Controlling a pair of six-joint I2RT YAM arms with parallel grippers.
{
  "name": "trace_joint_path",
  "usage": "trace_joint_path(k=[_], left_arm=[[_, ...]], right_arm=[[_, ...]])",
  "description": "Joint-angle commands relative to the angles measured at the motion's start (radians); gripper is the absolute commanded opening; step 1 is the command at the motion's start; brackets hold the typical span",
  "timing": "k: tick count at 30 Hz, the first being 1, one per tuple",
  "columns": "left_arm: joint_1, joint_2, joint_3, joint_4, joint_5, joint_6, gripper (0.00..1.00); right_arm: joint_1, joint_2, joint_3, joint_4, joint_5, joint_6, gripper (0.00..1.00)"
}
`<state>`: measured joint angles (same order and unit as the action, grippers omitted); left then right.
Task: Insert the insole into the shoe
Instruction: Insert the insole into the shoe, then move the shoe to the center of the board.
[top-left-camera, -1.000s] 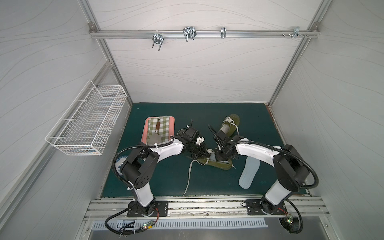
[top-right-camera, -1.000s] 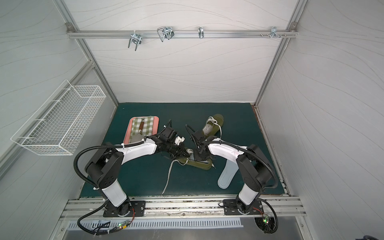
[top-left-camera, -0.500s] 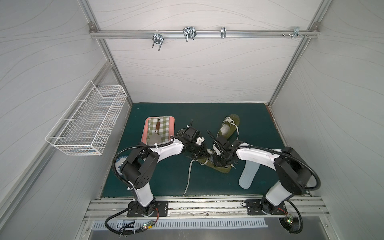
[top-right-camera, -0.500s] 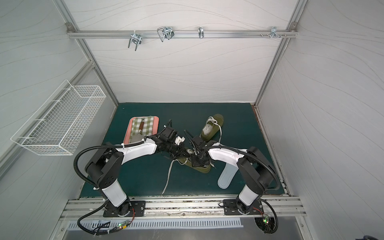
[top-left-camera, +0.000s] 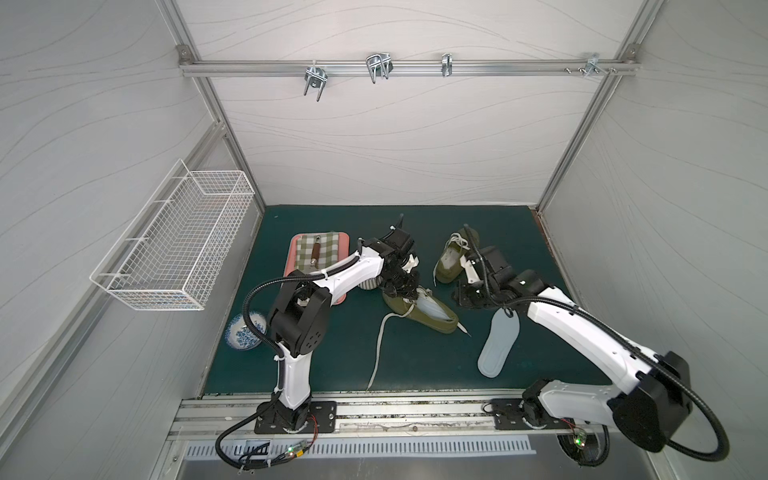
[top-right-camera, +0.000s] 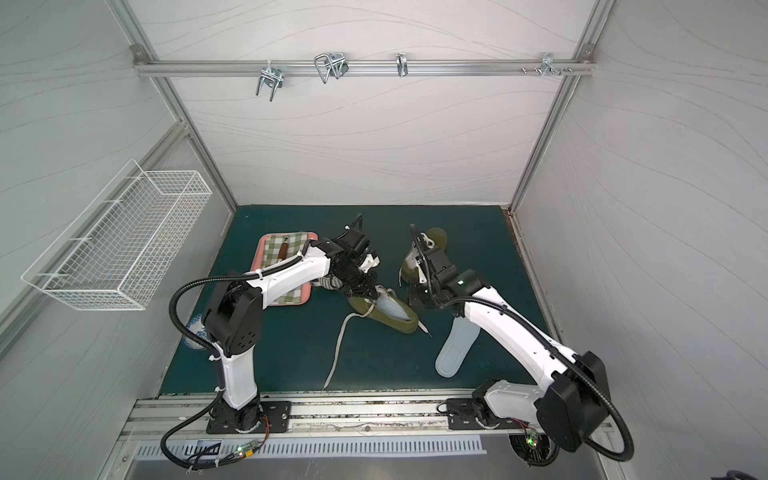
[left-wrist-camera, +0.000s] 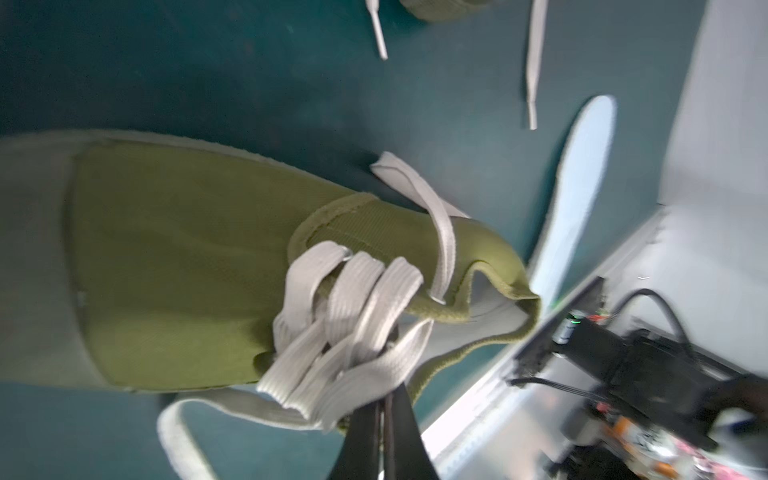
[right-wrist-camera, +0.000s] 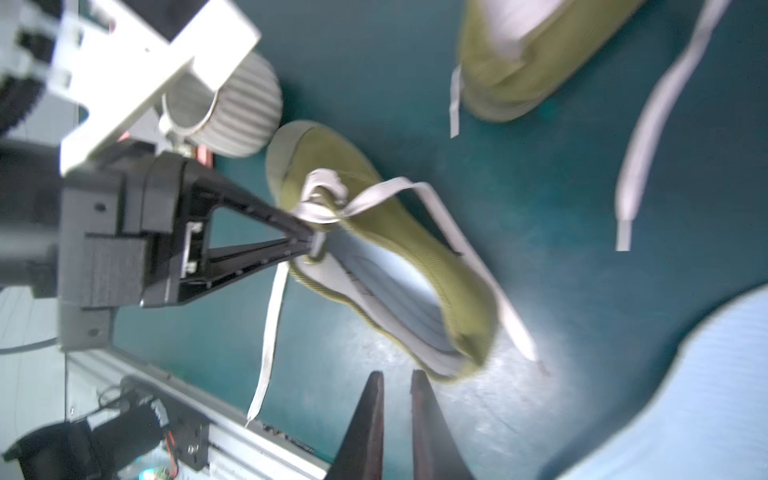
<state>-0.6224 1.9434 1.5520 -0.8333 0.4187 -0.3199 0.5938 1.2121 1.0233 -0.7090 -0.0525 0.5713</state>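
Note:
An olive green shoe (top-left-camera: 436, 322) (top-right-camera: 395, 318) (right-wrist-camera: 395, 232) lies on the green mat, and a pale blue insole (right-wrist-camera: 399, 291) (top-left-camera: 430, 311) lies inside it. My left gripper (top-left-camera: 405, 291) (top-right-camera: 368, 291) (left-wrist-camera: 384, 399) is shut on the shoe at its grey laces (left-wrist-camera: 345, 316). My right gripper (right-wrist-camera: 397, 374) (top-left-camera: 463, 297) (top-right-camera: 415, 299) hovers just off the shoe's heel. A narrow gap shows between its fingers, with nothing in it. A second pale insole (top-left-camera: 496, 345) (top-right-camera: 455, 345) (left-wrist-camera: 582, 187) lies flat on the mat below the right arm.
A second olive shoe (top-left-camera: 451, 262) (top-right-camera: 436, 237) stands behind the right gripper. A pink tray (top-left-camera: 293, 253) with a checked cloth, a ribbed cup (right-wrist-camera: 232, 112) and a blue-patterned bowl (top-left-camera: 243, 332) are to the left. A long lace (top-left-camera: 378, 353) trails forward. A wire basket (top-left-camera: 178, 245) hangs on the left wall.
My right gripper has drawn back from the shoe's opening to the right, and its jaws have parted slightly. The left gripper keeps its hold on the shoe.

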Motion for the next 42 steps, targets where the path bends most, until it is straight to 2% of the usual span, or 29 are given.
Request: trace_joint_path(k=[1, 6, 13, 19, 22, 26, 32, 38, 42], left_arm=[[0.003, 0.035, 0.099, -0.171, -0.161, 0.239, 0.00], [0.006, 0.091, 0.199, -0.230, -0.172, 0.402, 0.00], [0.007, 0.050, 0.187, -0.177, -0.162, 0.553, 0.00], [0.007, 0.053, 0.244, -0.189, -0.130, 0.695, 0.00], [0.007, 0.068, 0.274, -0.194, -0.152, 0.759, 0.00], [0.015, 0.087, 0.346, -0.217, -0.138, 0.793, 0.00], [0.019, 0.092, 0.372, -0.206, -0.079, 0.787, 0.00], [0.036, 0.132, 0.393, -0.209, -0.214, 0.873, 0.00], [0.075, 0.156, 0.429, -0.201, -0.215, 0.938, 0.00]], right_arm=[[-0.068, -0.029, -0.014, -0.097, -0.005, -0.039, 0.18], [-0.107, -0.048, -0.023, -0.101, -0.019, -0.060, 0.20], [-0.111, -0.060, -0.043, -0.088, -0.023, -0.054, 0.21], [-0.125, -0.059, -0.052, -0.073, -0.029, -0.054, 0.21], [-0.134, -0.059, -0.050, -0.071, -0.037, -0.055, 0.21], [-0.144, -0.073, -0.052, -0.080, -0.038, -0.061, 0.22], [-0.170, -0.085, -0.060, -0.085, -0.050, -0.068, 0.22], [-0.178, -0.078, -0.055, -0.090, -0.057, -0.080, 0.23], [-0.180, -0.074, -0.062, -0.089, -0.061, -0.083, 0.23]])
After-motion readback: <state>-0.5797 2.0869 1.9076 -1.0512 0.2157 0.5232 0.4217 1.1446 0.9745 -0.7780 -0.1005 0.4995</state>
